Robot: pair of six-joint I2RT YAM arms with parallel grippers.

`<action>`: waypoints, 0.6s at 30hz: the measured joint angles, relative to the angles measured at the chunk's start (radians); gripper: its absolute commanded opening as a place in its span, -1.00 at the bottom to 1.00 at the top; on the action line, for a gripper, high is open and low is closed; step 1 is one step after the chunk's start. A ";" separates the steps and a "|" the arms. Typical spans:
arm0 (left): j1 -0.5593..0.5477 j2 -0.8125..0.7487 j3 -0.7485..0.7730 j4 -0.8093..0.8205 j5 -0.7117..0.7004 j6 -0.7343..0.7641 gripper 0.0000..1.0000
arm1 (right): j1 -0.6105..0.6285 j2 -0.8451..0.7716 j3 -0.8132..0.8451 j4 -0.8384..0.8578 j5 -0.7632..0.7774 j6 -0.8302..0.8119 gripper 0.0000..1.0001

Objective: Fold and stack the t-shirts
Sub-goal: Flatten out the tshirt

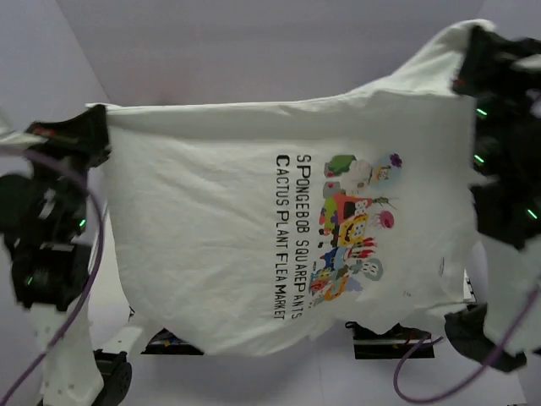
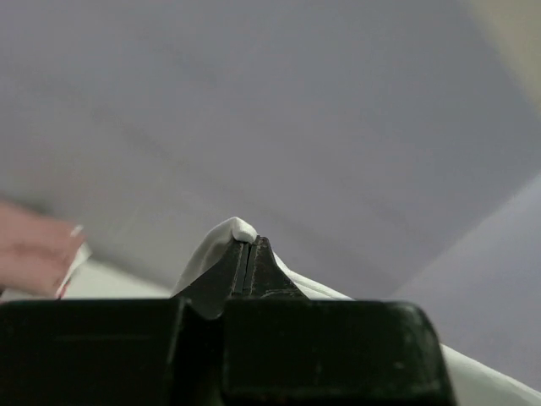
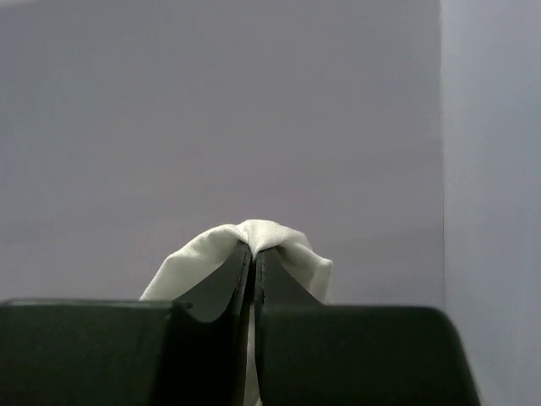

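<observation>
Pale table (image 1: 279,381); plain lavender-grey wall (image 3: 220,110) behind; beige patch (image 2: 517,34) at corner.

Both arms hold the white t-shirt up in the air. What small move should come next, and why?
Probably lower both arms together, laying the white t-shirt down flat. The left end effector and right end effector are each shut on cloth, and the shirt hangs spread between them, not yet folded.

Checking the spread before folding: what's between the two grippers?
The white t-shirt, hanging stretched from the left gripper to the right gripper, each pinching an edge. The top view shows it.
</observation>
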 measured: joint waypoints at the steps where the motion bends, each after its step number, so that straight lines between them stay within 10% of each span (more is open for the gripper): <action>1: 0.000 0.019 -0.047 0.011 -0.023 -0.004 -1.00 | -0.001 0.054 -0.009 0.018 0.021 -0.012 -1.00; 8: 0.008 0.339 -0.417 0.063 -0.164 -0.058 -0.96 | -0.018 0.414 -0.275 0.121 0.033 -0.026 -1.00; 11: 0.010 0.524 -0.549 0.064 -0.219 -0.081 -0.32 | -0.036 0.576 -0.392 0.125 0.003 0.013 -1.00; 12: 0.010 0.588 -0.566 0.063 -0.238 -0.091 0.28 | -0.042 0.624 -0.419 0.124 -0.015 0.023 -1.00; 13: 0.013 0.645 -0.572 0.056 -0.250 -0.091 0.45 | -0.050 0.681 -0.439 0.119 -0.037 0.040 -1.00; 15: 0.020 0.757 -0.561 0.046 -0.270 -0.101 0.89 | -0.060 0.779 -0.434 0.106 -0.074 0.065 -0.30; 18: 0.028 0.887 -0.491 0.014 -0.278 -0.106 0.94 | -0.068 0.911 -0.360 0.061 -0.123 0.102 0.77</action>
